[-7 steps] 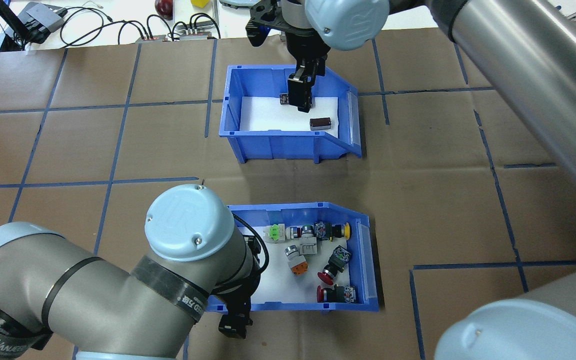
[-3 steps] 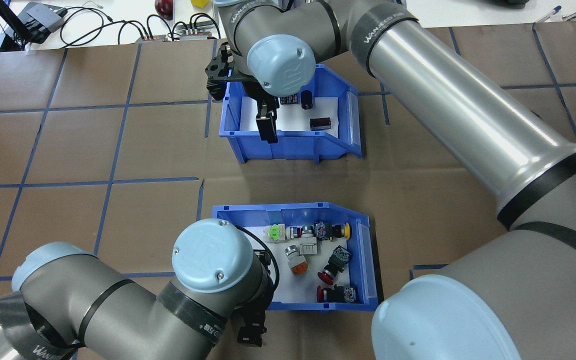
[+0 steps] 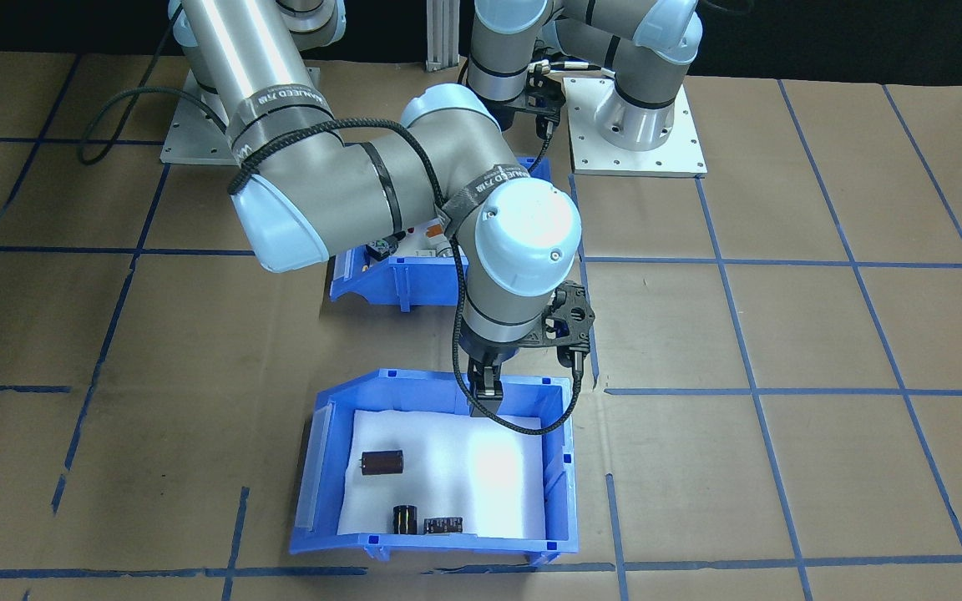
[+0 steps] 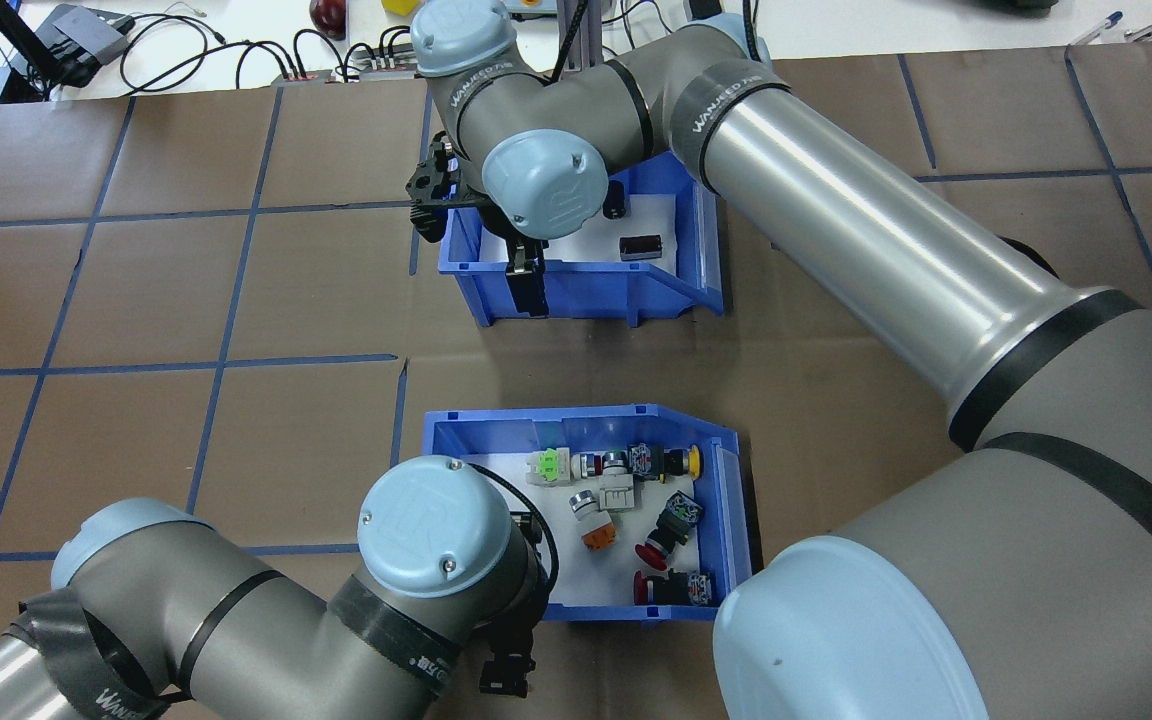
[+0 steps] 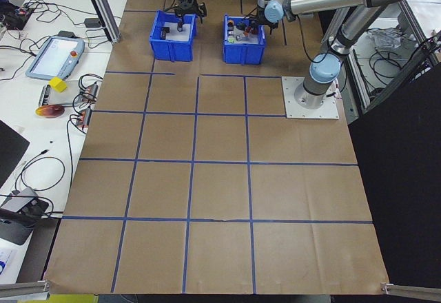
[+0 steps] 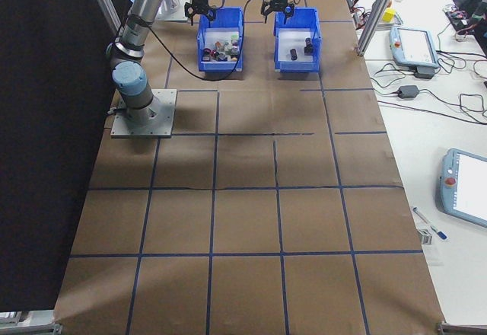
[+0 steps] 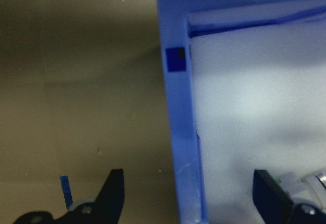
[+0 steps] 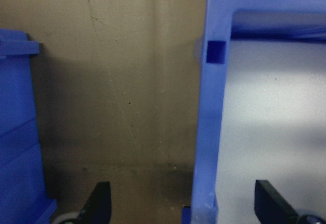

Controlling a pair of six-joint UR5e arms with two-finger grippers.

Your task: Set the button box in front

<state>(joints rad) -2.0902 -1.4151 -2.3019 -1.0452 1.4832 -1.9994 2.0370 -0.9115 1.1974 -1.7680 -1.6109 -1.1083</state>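
Note:
The button box (image 4: 591,418), a blue bin holding several coloured push-buttons (image 4: 636,500), sits on the robot's side of the table and is also visible in the side view (image 5: 244,38). My left gripper (image 7: 186,186) is open. It straddles the box's near wall by the left corner, one finger (image 7: 114,193) outside and the other inside. From overhead the wrist mostly hides the left gripper (image 4: 509,645). My right gripper (image 8: 183,198) is open astride the near wall of the capacitor bin (image 4: 586,290), which lies farther out, and shows again from the front (image 3: 485,402).
The capacitor bin (image 3: 439,547) holds three dark capacitors (image 3: 382,462). Brown paper with a blue tape grid (image 4: 236,290) covers the table. Cables and devices (image 4: 86,40) line the far edge. The left arm's base plate (image 3: 640,125) is behind the button box.
The right gripper swung from over the capacitor bin's interior to its near wall and dropped across it. The left arm came down across the button box's near wall.

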